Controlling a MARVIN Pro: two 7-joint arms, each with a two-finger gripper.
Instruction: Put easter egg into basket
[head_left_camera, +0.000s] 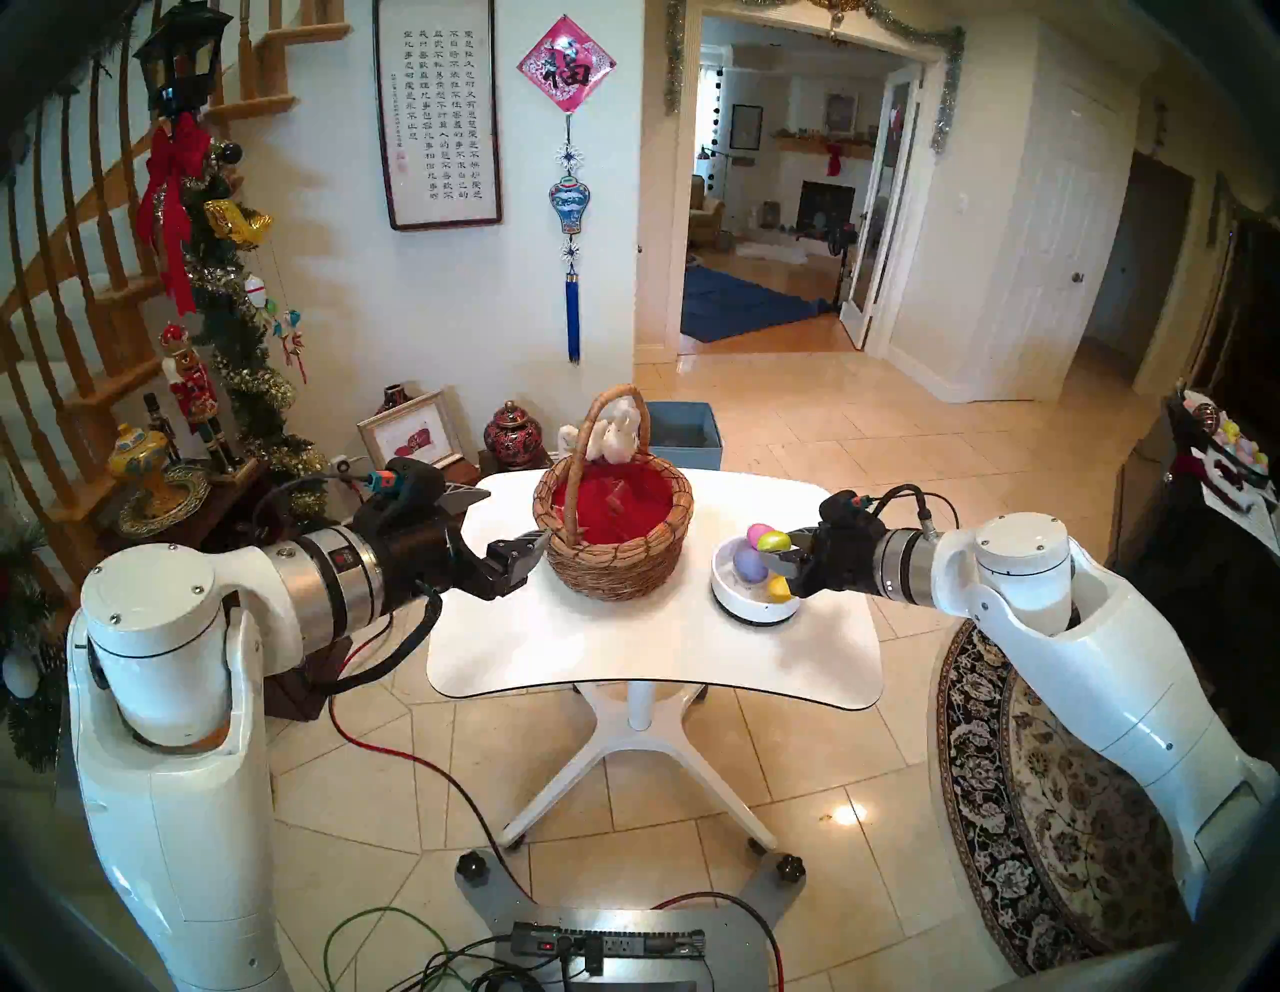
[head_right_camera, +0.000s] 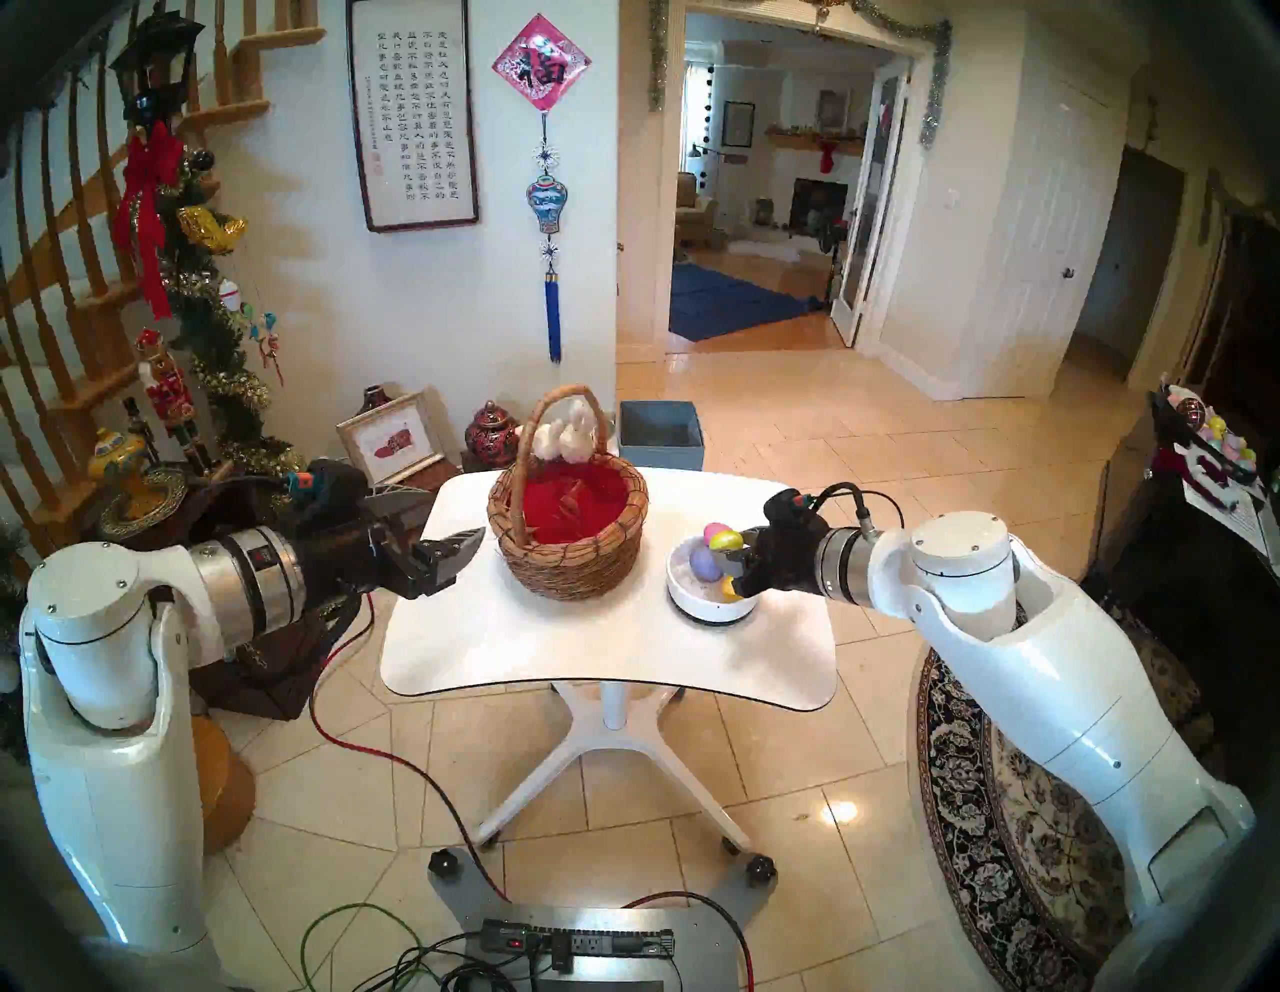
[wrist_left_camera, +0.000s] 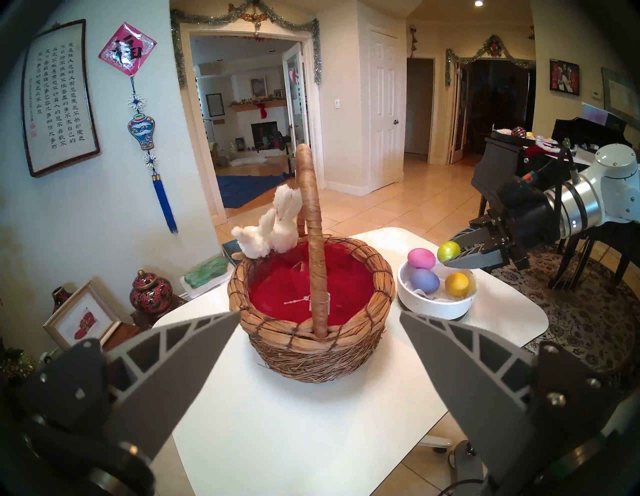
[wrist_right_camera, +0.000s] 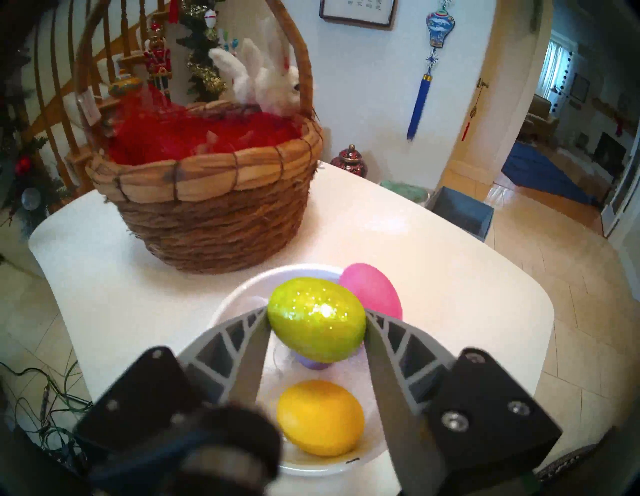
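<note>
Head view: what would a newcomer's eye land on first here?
The wicker basket with red lining stands mid-table, a white plush bunny perched at the rim beside its tall handle. To its right, the right gripper has its jaws closed on a glittery green egg, held above the white bowl where pink, purple and yellow eggs remain. The left gripper, jaws open, waits at the basket's left side.

White table (head_right_camera: 602, 651) with wicker basket (head_right_camera: 571, 530), bowl (head_right_camera: 710, 606) of coloured eggs, right gripper (head_right_camera: 733, 547) holding green egg (head_right_camera: 727, 538) above bowl, left gripper (head_right_camera: 454, 554) beside basket.
</note>
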